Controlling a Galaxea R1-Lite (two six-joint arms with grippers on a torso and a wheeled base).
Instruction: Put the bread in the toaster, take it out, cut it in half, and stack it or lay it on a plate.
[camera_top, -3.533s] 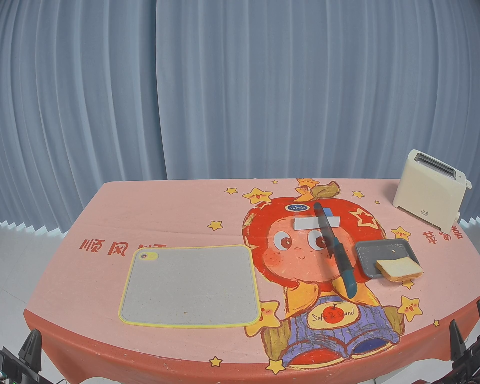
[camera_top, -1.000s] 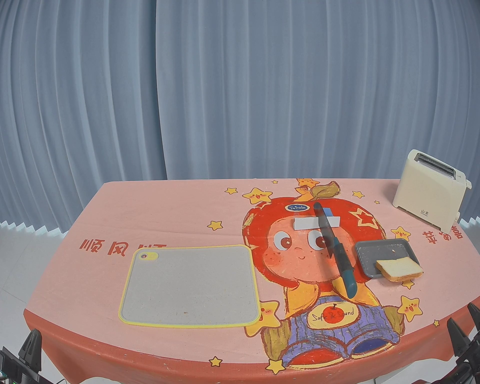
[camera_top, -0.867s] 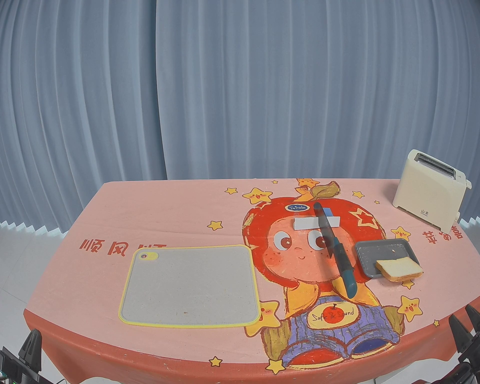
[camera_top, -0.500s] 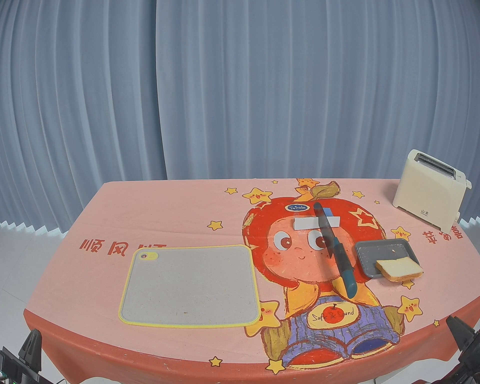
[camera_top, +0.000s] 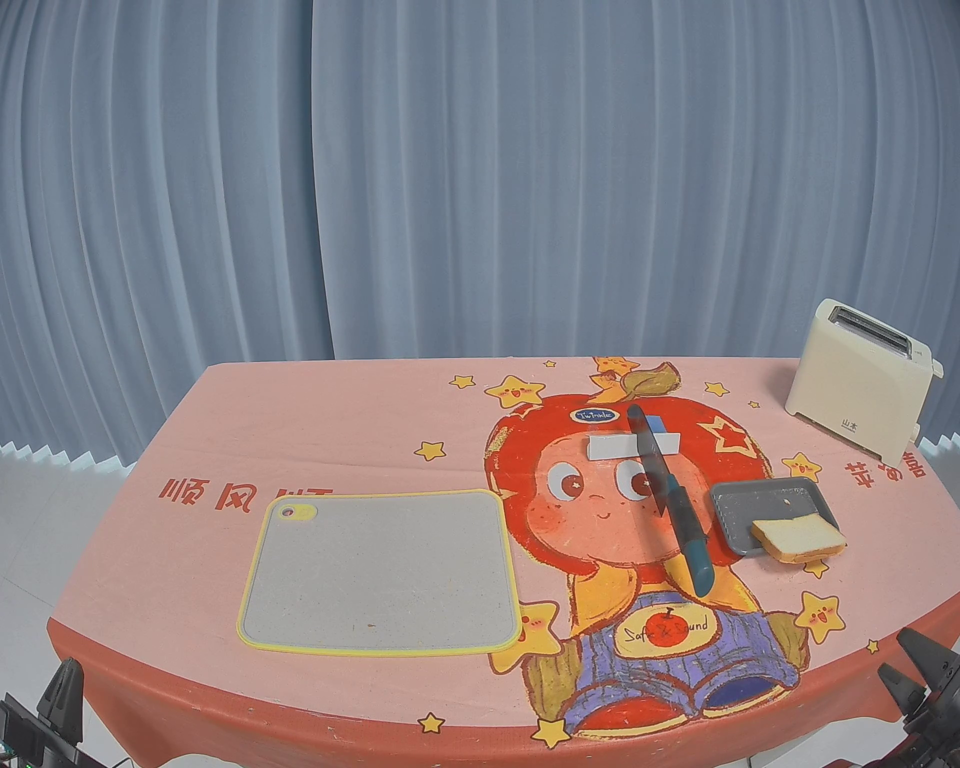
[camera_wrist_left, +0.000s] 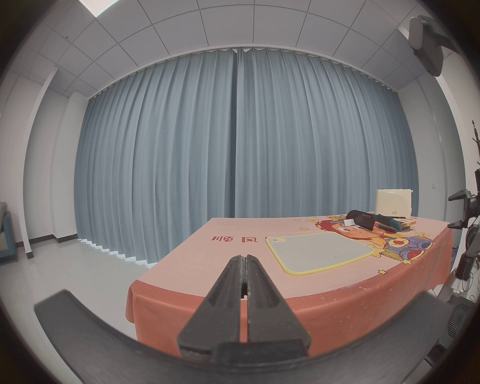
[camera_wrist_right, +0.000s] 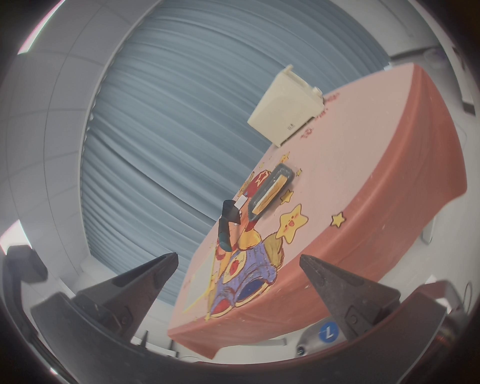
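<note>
One slice of bread (camera_top: 798, 537) lies on the near corner of one grey plate (camera_top: 750, 500), beside one knife (camera_top: 672, 500). One toaster (camera_top: 860, 385) stands behind; one cutting board (camera_top: 380, 572) sits well left. Left gripper (camera_wrist_left: 244, 265) pressed closed, empty; right gripper (camera_wrist_right: 239, 256) spread wide, touching nothing.

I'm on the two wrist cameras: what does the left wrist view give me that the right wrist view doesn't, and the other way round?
Left wrist view: the black left gripper, fingers shut together, and the flat face of the grey, yellow-rimmed cutting board.
Right wrist view: the black right gripper, fingers wide apart, and the pale bread slice lying on the dark grey rectangular tray.
Both: the cream boxy toaster, the teal-handled, dark-bladed knife and the pink cartoon-print tablecloth.
</note>
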